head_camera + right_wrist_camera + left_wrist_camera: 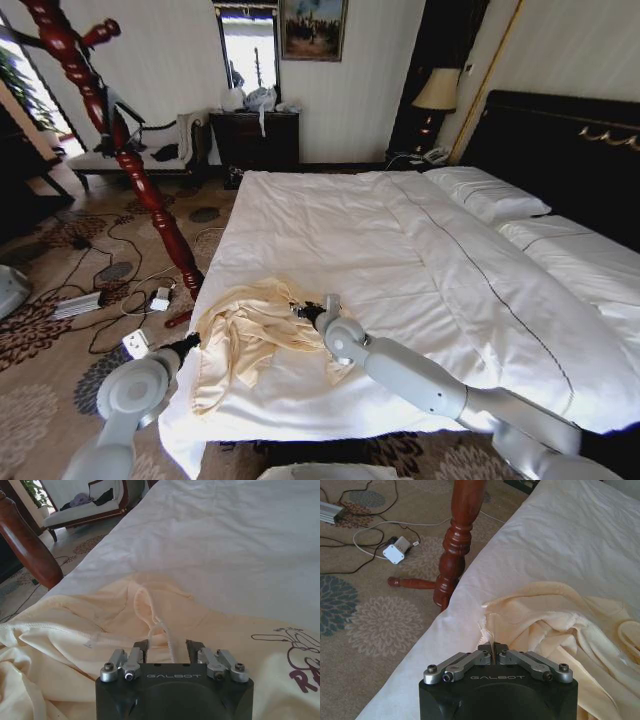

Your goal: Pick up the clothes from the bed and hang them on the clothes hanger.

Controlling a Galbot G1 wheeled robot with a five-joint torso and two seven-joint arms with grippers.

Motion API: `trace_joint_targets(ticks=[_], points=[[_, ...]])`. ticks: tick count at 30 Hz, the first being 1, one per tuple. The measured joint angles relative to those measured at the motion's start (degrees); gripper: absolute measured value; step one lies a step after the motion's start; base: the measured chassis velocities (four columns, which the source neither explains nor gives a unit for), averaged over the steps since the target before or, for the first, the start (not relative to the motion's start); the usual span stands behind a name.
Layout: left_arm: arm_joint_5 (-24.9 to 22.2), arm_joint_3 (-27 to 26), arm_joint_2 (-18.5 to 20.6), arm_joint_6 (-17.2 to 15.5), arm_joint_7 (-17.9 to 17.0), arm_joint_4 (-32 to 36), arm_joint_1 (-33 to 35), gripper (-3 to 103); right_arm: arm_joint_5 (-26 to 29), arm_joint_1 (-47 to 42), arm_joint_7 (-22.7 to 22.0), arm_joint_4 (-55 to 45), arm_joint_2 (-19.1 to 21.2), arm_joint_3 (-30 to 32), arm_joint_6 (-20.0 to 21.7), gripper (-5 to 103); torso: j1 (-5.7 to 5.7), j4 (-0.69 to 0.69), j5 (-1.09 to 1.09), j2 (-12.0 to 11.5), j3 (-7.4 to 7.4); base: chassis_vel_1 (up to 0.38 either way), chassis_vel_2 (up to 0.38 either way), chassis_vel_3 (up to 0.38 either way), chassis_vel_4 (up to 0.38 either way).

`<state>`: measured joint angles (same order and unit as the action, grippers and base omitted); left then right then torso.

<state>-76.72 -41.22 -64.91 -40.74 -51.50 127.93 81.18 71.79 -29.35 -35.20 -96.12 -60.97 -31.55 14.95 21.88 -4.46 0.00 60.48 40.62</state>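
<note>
Currently both on the crumpled pale cream-yellow long-sleeved garment (243,335) at near left corner of wide white-sheeted bed (420,300); left hand (493,649) pinched shut on its outer edge; right hand (168,649) on its far side, partly open astride a cord loop; garment long axis roughly along bed edge; red-brown turned-wood coat stand (130,160) on patterned carpet just left.

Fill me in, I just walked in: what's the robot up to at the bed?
It is gathering the cream garment lying crumpled at the near corner of the bed. The left tool is shut, pinching the fabric's edge near the bedside. The right tool is open, low over the garment with a drawstring between its fingers. The garment is not lifted yet.
</note>
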Motion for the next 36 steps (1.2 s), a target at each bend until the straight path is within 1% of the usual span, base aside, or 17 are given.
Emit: trace_joint_targets(ticks=[3,7,10,11,12,16,21,23,24,26,28,29,30,31,33,34,36], points=[[0.0,-0.1,0.0,0.0,-0.1,0.0,0.0,2,-0.1,0.0,0.0,0.0,0.1,-0.1,0.0,40,0.0,0.0,0.0,0.0,0.0,0.0,0.0,0.0,0.0],[0.0,-0.3,0.1,0.1,-0.2,0.1,-0.1,2,-1.4,0.1,0.0,0.1,0.4,-0.5,0.3,18,0.0,0.0,0.0,0.0,0.0,0.0,0.0,0.0,0.0],[0.0,-0.3,0.1,0.1,-0.2,0.2,-0.1,2,-1.7,0.1,0.1,-0.1,0.6,-0.5,0.1,18,0.0,0.0,0.0,0.0,0.0,0.0,0.0,0.0,0.0],[0.0,-0.3,0.1,0.1,-0.2,0.2,-0.1,2,-2.1,0.1,0.6,-0.4,0.8,-0.5,-0.4,7,0.0,0.0,0.0,0.0,0.0,0.0,0.0,0.0,0.0],[0.0,-0.3,0.1,0.1,-0.2,0.3,-0.1,2,-2.7,0.0,1.1,-0.5,1.1,-0.7,-1.0,3,0.0,0.0,0.0,0.0,0.0,0.0,0.0,0.0,0.0],[-0.1,-0.3,0.2,0.1,-0.2,0.5,-0.1,2,-5.8,-0.2,3.7,-0.5,2.3,-1.3,-3.2,1,0.0,0.0,0.0,0.0,0.0,0.0,0.0,0.0,0.0],[-0.3,-0.5,0.7,0.2,-0.1,0.9,-0.3,2,-5.9,-0.7,4.5,-1.7,3.5,-0.5,-4.1,1,0.0,0.01,0.0,0.0,0.0,0.0,0.0,0.0,0.0],[-0.3,-0.9,1.8,1.0,1.1,1.1,-1.2,2,-5.9,-0.9,5.6,-3.0,4.3,1.2,-5.4,1,0.0,0.02,0.0,0.0,0.0,0.0,0.0,0.0,0.0],[-0.8,-1.3,4.1,1.9,2.4,1.1,-3.6,2,-5.9,-0.6,7.3,-4.3,5.2,4.2,-7.1,1,0.0,0.02,-0.01,0.0,0.0,0.0,0.0,0.0,0.0],[-1.0,-1.4,5.0,2.1,2.7,1.1,-4.5,2,-5.7,-0.4,8.0,-4.7,5.5,5.1,-7.7,1,0.0,0.01,-0.01,0.0,0.0,0.0,0.0,0.0,0.0],[-2.7,-1.3,9.3,3.2,4.0,0.1,-9.1,2,-4.8,1.3,10.9,-5.3,6.6,7.9,-9.6,1,0.0,0.0,0.0,0.0,0.0,0.0,0.0,0.0,0.0],[-4.1,-0.4,14.8,4.4,6.0,-2.3,-14.8,2,-3.5,3.6,13.9,-5.3,7.6,9.9,-11.3,1,0.0,-0.02,-0.01,0.0,0.01,0.0,0.0,0.0,0.0],[-4.6,0.2,16.9,4.9,6.7,-3.3,-17.0,2,-2.8,4.6,15.0,-5.3,8.0,10.6,-11.9,1,0.01,-0.04,0.0,0.0,0.01,0.0,0.0,0.0,0.0],[-4.6,0.2,16.9,4.9,6.7,-3.3,-17.0,2,-2.8,4.6,15.0,-5.3,8.0,10.6,-11.9,1,0.01,-0.04,0.0,0.0,0.01,0.0,0.0,0.0,0.0],[-7.8,3.3,23.4,6.3,8.0,-8.1,-25.6,2,0.4,9.3,16.7,-5.3,8.9,13.0,-13.2,1,0.03,-0.01,0.0,0.0,0.01,0.0,0.0,0.0,0.0],[-8.7,4.3,24.5,6.6,8.1,-9.1,-27.8,2,1.1,10.5,16.7,-5.2,9.0,13.5,-13.3,1,0.03,0.0,0.0,0.0,0.02,0.0,0.0,0.0,0.0],[-12.0,8.4,28.9,7.9,9.8,-14.1,-37.9,2,4.2,15.6,15.9,-4.6,9.4,15.8,-13.4,1,0.03,-0.01,-0.03,0.0,0.01,0.0,0.0,0.0,0.0]])
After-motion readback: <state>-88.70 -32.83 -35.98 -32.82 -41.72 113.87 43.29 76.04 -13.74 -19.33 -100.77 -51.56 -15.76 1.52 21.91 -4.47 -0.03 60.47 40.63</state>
